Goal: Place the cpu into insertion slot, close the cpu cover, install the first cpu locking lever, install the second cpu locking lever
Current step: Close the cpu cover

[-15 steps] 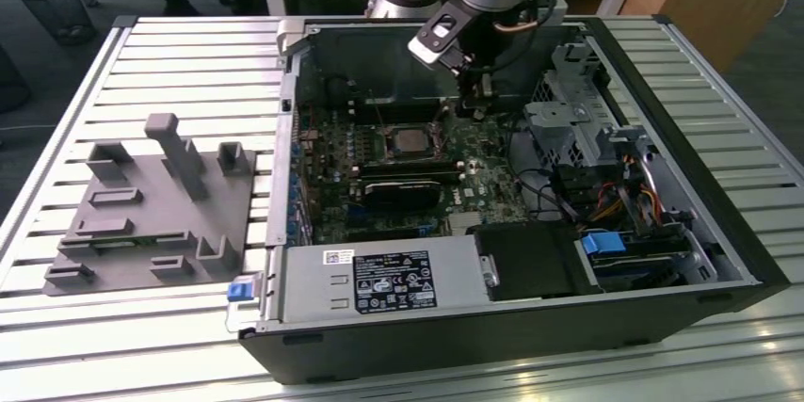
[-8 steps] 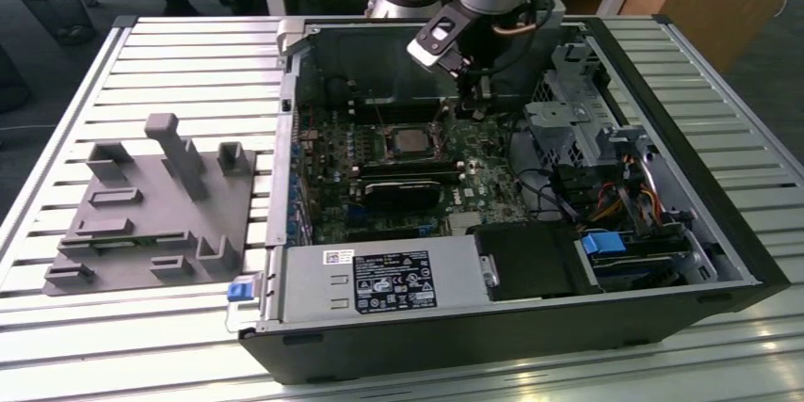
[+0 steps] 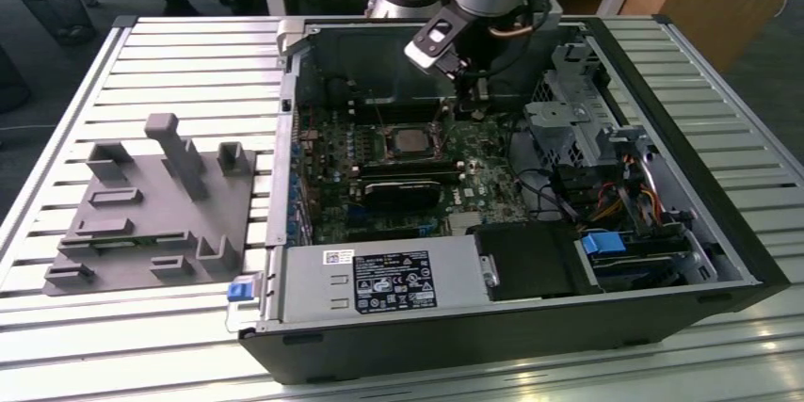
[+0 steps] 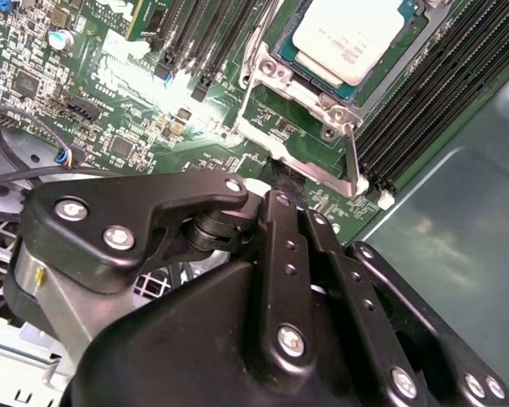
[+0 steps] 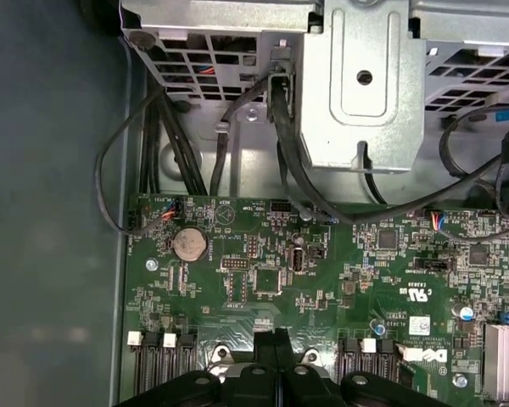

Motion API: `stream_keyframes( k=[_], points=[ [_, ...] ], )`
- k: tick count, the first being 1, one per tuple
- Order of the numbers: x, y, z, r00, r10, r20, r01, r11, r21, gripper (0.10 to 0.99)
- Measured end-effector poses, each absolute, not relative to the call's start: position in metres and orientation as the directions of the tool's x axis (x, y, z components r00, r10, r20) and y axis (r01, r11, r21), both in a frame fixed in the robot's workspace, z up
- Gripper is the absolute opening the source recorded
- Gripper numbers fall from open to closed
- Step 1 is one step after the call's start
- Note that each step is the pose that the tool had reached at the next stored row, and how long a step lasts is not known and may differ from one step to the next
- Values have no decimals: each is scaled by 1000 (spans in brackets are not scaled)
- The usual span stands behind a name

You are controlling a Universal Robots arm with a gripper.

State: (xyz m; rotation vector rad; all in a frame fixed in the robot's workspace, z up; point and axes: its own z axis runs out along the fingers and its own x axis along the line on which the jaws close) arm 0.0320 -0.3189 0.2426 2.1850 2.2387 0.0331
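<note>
One step looks done, the rest count as open. On the exterior view's left, a grey fixture [image 3: 151, 204] sits on the slatted bench [image 3: 176, 54], with no chip visible on it. To its right is the open computer case [image 3: 503, 345]. Mid-board, the cpu [image 3: 409, 141] is seated flat in the insertion slot [image 3: 386, 142], so placement counts as done.

In the second wrist view the cpu [image 4: 356, 34] shows its dull silver top uncovered, with the cpu cover [image 4: 310, 161] standing open beside it. The frame stands raised at the chip's side, so the cover is still open. I can't tell whether either locking lever is latched, so both lever steps count as open.

Further right, the gripper [image 3: 468, 105] hangs low over the board just beside the socket, on the drive cage [image 3: 566, 110] side. In both wrist views the gripper [image 4: 280, 178] [image 5: 272, 343] is narrow, fingers pressed together. Its tip is at the cover's edge, near the long memory slots [image 4: 424, 93]. It pinches nothing, no lever either.
</note>
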Motion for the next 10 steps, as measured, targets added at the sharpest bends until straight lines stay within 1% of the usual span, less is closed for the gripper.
stream_keyframes(
  k=[10],
  points=[
    [28,-319,238,-24,1000,5,999,24,24,106]
  ],
)
